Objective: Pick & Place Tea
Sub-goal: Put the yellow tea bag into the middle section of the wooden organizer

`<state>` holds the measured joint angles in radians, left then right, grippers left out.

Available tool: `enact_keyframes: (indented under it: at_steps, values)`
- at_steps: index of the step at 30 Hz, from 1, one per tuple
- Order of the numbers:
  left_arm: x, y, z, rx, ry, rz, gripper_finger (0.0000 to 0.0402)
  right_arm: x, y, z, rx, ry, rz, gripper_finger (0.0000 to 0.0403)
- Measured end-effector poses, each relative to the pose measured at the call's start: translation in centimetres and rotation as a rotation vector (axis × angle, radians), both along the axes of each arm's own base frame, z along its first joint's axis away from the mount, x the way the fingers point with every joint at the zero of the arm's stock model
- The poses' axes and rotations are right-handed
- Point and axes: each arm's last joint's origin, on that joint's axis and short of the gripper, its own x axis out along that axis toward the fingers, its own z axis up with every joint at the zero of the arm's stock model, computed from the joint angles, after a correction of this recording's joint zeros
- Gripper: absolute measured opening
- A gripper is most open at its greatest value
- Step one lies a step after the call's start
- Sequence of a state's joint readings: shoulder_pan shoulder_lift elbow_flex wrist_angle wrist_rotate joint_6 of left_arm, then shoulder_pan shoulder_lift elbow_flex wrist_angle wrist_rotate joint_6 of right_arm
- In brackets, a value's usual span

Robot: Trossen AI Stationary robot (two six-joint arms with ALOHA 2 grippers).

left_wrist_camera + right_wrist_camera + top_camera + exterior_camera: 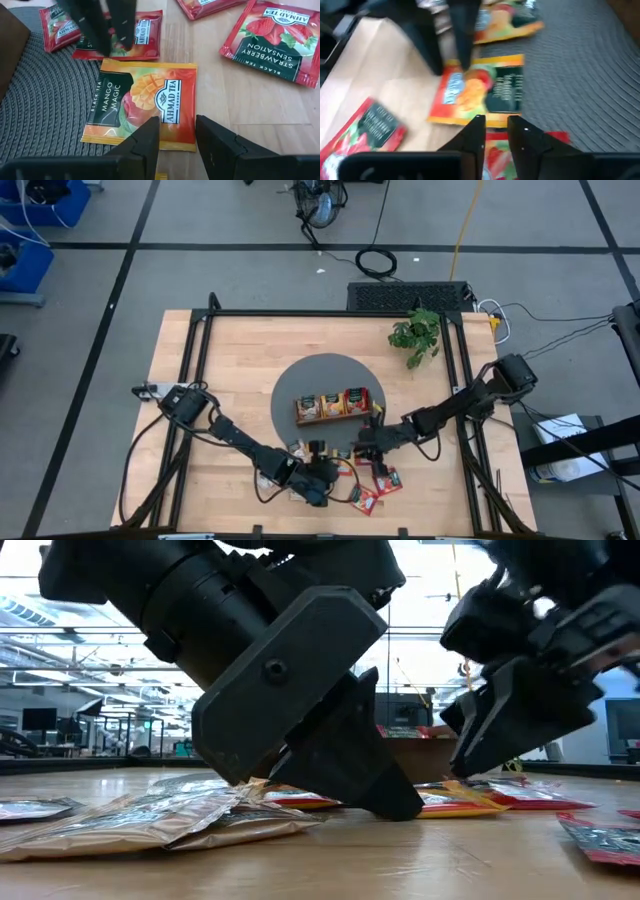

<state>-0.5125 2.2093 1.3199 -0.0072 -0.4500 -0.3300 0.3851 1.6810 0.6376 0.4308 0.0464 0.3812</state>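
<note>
Both grippers converge on a flat orange-and-green foil mango tea sachet [141, 106] lying half on the bare wooden table [260, 110], half on the round grey woven mat [40, 100]. The left gripper [177, 142] hovers at its near edge, fingers parted and empty. The right gripper [495, 134] faces it from the mat side, fingers slightly apart, holding nothing. Light, thin and slippery, the sachet probably needs pinching at an edge. The high view shows the brown wooden three-compartment tray [331, 407] beyond; the wrist views alone make labels readable, such as a red strawberry sachet [272, 40].
</note>
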Motion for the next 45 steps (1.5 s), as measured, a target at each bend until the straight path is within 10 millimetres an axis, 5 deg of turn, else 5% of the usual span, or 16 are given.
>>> enact_keyframes:
  at_steps: [8, 16, 30, 45]
  values:
    - [-0.4, 0.3, -0.7, -0.017, -0.005, 0.012, 0.0134, 0.5, -1.7, -0.2, 0.141, 0.078, -0.081, 0.0117]
    - [-0.4, 0.4, -0.8, -0.020, -0.007, 0.013, 0.0133, 0.6, -2.1, -0.2, 0.281, 0.141, -0.066, 0.0117]
    - [0.0, 0.7, -0.7, -0.030, -0.027, 0.016, 0.0133, 1.4, -1.7, -1.9, 0.276, 0.106, -0.107, 0.0116]
    - [-0.6, 0.7, -1.3, -0.055, 0.005, -0.019, 0.0133, 1.6, -1.9, -1.4, 0.200, 0.021, -0.118, 0.0116]
